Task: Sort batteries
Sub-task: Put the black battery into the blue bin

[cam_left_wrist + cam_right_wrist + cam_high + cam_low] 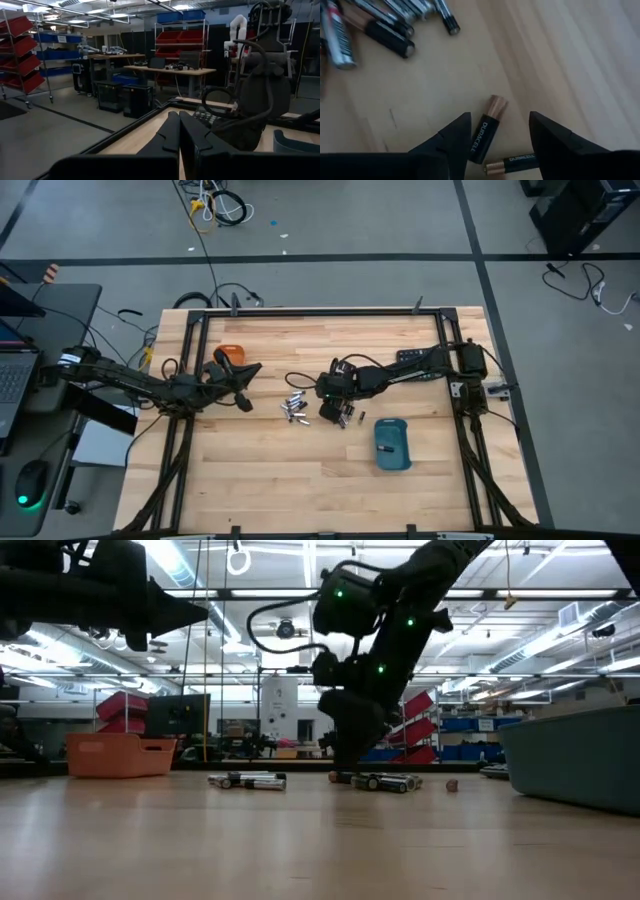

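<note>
Small cylindrical batteries lie flat on the wooden table in two loose groups, one (294, 408) mid-table and one (347, 418) just to its right. My right gripper (500, 122) hangs open, slanting down over the right group. Its fingers stand on either side of a black-and-copper battery (484, 134) without touching it, and another battery (512, 162) lies beside that one. An orange tray (233, 351) sits at the far left and a blue tray (392, 445) at the near right. My left gripper (250, 372) waits shut, raised beside the orange tray.
A dark calculator (412, 356) lies at the far right, under my right arm. Black frame rails (300, 311) run along the table's edges. Bare wood lies between the batteries and the near edge.
</note>
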`<state>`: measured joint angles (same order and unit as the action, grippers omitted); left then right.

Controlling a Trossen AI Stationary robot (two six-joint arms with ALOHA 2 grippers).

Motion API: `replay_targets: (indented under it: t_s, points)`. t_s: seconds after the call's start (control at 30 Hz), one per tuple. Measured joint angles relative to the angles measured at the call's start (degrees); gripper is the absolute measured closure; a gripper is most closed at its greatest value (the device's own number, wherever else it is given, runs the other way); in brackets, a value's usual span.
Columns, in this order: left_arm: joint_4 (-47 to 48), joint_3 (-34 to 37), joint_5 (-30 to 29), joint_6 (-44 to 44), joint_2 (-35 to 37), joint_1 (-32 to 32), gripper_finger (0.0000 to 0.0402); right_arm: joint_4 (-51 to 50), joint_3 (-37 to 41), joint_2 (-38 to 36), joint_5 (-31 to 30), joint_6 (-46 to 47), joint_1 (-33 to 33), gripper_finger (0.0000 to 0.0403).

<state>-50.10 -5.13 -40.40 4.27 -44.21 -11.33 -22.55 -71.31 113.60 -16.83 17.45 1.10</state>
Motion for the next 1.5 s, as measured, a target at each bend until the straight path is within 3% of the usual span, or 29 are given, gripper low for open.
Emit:
replay_targets:
  t_s: [0.33,0.8,1.13,1.3,1.5]
  points:
    - [0.34,0.00,0.02,-0.02,-0.04,-0.02,0.0401,0.68,-0.02,1.62,2.08,0.57,0.51,0.0230]
    - [1.61,0.00,0.02,-0.04,-0.04,-0.01,0.0401,1.93,-0.18,3.35,8.99,-2.54,1.97,0.0377]
    - [2.01,0.00,0.07,-1.54,-0.04,-0.01,0.0401,2.06,0.34,-0.20,10.26,-5.27,2.01,0.0377]
    - [2.05,0.00,0.07,-1.57,-0.04,-0.02,0.0401,0.42,0.15,-7.09,11.88,-7.10,1.55,0.0377]
    - [2.05,0.00,0.09,-1.60,-0.04,-0.01,0.0401,-8.66,0.14,-16.05,14.34,-10.09,-1.92,0.0377]
